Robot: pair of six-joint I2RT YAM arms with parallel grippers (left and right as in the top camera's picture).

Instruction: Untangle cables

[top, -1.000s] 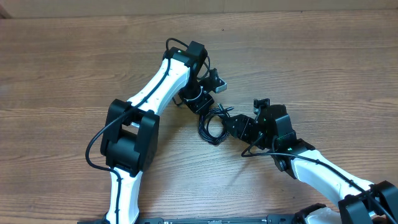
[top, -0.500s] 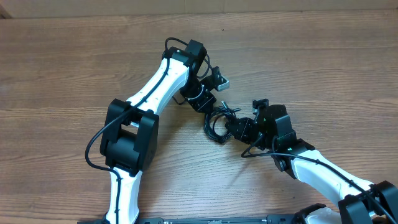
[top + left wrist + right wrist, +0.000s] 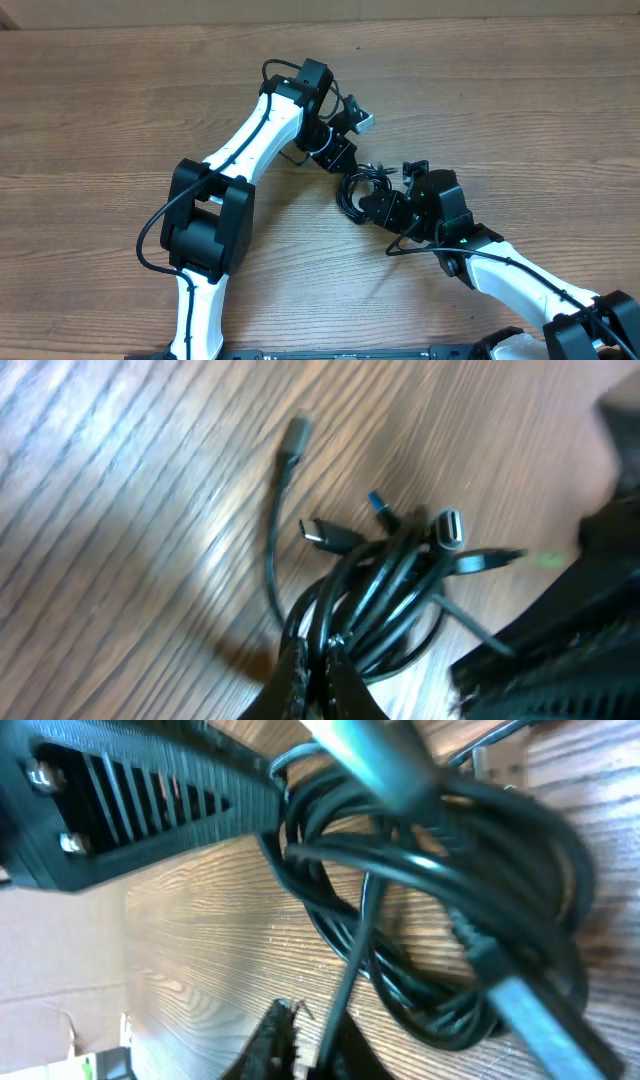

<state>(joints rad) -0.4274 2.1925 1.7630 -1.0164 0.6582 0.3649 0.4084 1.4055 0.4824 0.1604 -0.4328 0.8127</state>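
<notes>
**Light, limp cords held from both sides: go for the plugs, not the coil**

The thin black flexible cables [image 3: 358,188] are held bunched in one small looped knot above the brown wood-grain table [image 3: 120,110], squeezed between the two arms near the middle of the overhead view.

The left gripper [image 3: 322,670] has its fingers pressed together on the upper edge of the coil, where several strands run side by side. The right gripper [image 3: 305,1035] looks pinched onto a single strand that leads down out of the loops, though the blur makes that less certain.

These cords will probably weigh almost nothing and have no stiffness to speak of. They should follow any pull, sag and slide over one another, and their glossy jackets suggest a hold on bare cord can slip.

Tugging at the bundle risks tightening the loops. The better handles are likely the loose ends fanned out above the coil: a silvery-tipped plug [image 3: 297,432] on a long free strand, a flat dark plug [image 3: 322,532], a small blue-tipped plug [image 3: 377,502] and a round silver-rimmed plug [image 3: 447,528]. Each is rigid enough to grip and can be led back out through the loops.
</notes>
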